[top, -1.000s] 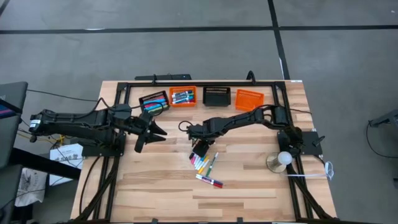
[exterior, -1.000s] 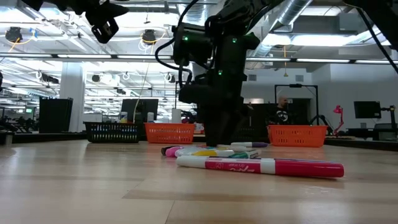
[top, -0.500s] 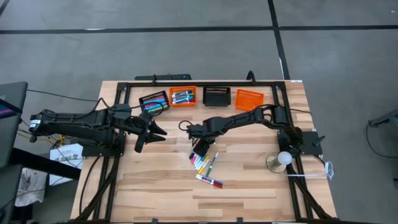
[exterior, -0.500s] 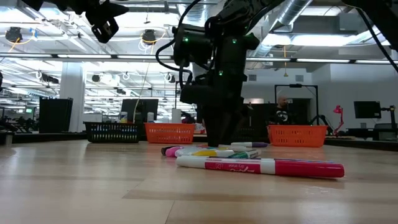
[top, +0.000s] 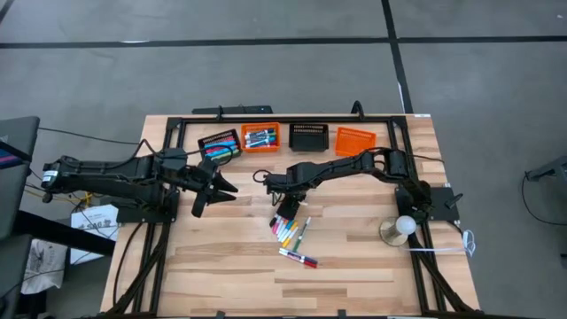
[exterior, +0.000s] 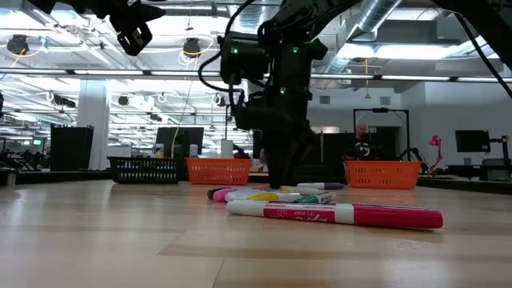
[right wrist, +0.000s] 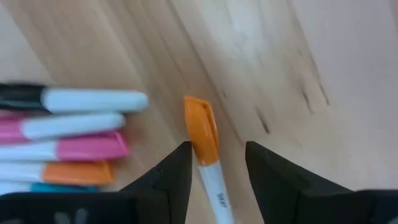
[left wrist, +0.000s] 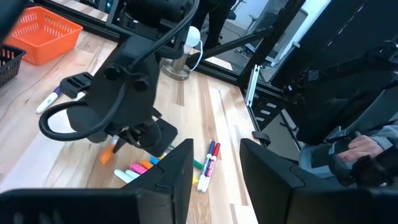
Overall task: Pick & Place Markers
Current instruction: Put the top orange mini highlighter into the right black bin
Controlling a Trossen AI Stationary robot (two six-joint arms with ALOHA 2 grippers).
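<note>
Your left hand [top: 215,188] hung with its fingers spread and nothing between them, well to the left of the heap of markers [top: 290,234] on the bench [top: 354,266]. Your right hand [top: 290,206] hovered just above the heap's far end, fingers part open over an orange-capped marker [right wrist: 203,149] lying on the wood. Behind the heap, four baskets [top: 286,138] stood in a row; the two leftmost held markers.

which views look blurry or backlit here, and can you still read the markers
Right wrist view: soft, motion-blurred, but the orange-capped marker between the right tool fingers reads. Low view: the arm is a dark silhouette against bright ceiling lights; the near pink marker is sharp. High view: evenly lit, markers tiny.
</note>
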